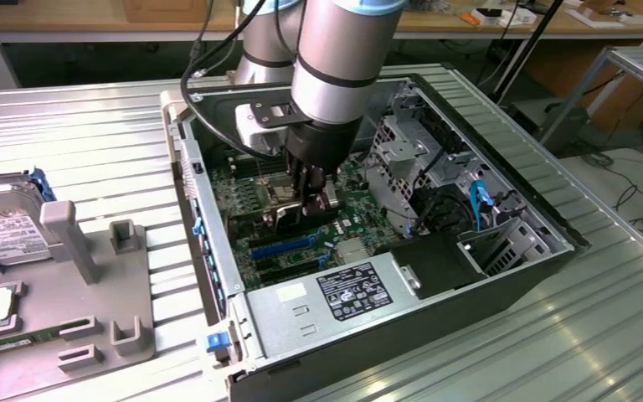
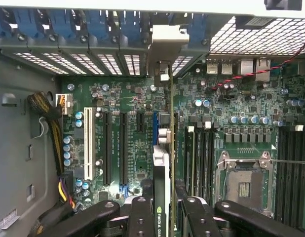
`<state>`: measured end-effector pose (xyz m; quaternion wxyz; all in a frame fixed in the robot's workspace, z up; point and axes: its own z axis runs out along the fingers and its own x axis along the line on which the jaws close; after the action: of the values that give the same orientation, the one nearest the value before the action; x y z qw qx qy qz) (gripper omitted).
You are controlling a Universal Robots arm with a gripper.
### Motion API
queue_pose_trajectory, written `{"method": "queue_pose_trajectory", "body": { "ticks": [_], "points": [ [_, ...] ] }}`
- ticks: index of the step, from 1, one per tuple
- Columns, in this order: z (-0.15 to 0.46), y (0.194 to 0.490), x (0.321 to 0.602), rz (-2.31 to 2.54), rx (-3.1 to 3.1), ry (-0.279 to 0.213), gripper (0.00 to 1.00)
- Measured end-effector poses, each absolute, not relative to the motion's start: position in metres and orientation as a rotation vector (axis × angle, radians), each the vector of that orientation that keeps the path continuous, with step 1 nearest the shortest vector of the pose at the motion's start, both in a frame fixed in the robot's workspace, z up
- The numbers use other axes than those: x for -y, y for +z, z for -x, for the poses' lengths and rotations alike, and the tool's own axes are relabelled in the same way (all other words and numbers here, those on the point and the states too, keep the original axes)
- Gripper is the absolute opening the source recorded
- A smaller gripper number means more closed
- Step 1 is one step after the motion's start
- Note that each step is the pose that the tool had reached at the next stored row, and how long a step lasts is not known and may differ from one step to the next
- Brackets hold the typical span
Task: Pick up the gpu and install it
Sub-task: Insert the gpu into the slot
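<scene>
While my fingers (image 2: 194, 217) pinch the gpu (image 2: 162, 197) edge-on by its top edge above the motherboard (image 2: 133, 143) inside the case (image 1: 522, 251), I judge it light, stiff but fragile, best held on that bare edge, clear of components.

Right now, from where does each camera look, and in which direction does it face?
Exterior view: off the arm, above and beside the open computer case, looking down; arm and gripper show.
Wrist view: on the wrist, looking into the case at the motherboard; gripper fingers show, clamping the gpu edge-on.
Shared: gripper, gpu, motherboard.
</scene>
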<state>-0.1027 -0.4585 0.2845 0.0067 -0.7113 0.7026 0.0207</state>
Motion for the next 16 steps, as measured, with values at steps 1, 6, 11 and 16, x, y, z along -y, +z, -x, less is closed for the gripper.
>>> {"method": "queue_pose_trajectory", "body": {
  "ticks": [1, 6, 11, 16],
  "points": [
    [0.103, 0.283, 0.458, 2.224, -2.199, 0.065, 0.27],
    [0.106, 0.281, 0.459, 2.223, -2.209, 0.055, 0.27],
    [0.106, 0.273, 0.459, 2.222, -2.209, 0.055, 0.27],
    [0.106, 0.266, 0.459, 2.222, -2.209, 0.054, 0.27]
  ]
}}
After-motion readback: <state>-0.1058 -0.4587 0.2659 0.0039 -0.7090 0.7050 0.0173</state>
